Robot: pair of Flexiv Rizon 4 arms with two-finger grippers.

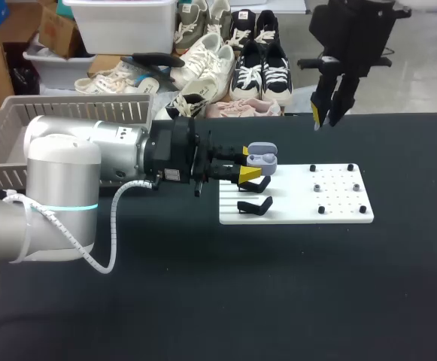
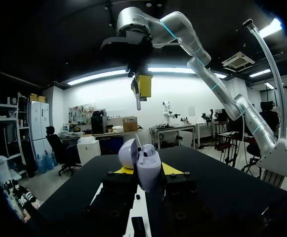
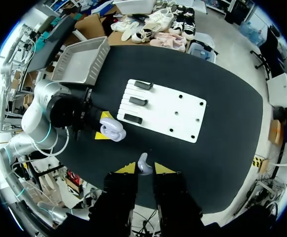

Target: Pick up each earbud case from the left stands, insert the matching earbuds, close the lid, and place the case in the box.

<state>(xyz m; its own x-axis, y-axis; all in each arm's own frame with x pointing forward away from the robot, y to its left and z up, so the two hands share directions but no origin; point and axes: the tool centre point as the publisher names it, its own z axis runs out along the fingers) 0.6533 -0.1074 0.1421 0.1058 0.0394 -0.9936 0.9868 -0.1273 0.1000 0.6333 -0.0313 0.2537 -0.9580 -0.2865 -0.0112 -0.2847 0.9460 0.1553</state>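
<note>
Your left arm [image 1: 90, 162] reaches in level, its gripper [image 1: 250, 164] pinching the open earbud case [image 1: 263, 156] over the white board's [image 1: 338, 214] left edge. Your right gripper [image 1: 326, 116] hangs raised well clear of that board, fingers pointing down, clamped on an earbud [image 3: 143, 164].

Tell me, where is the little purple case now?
Head view: the earbud case, lid open, is held in the left gripper, by the white board's left edge, near the black stands.

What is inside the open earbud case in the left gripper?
The earbud case stands open, lid tipped back, clamped in the left gripper. Whether its wells hold earbuds cannot be told. The right gripper holds one earbud.
</note>
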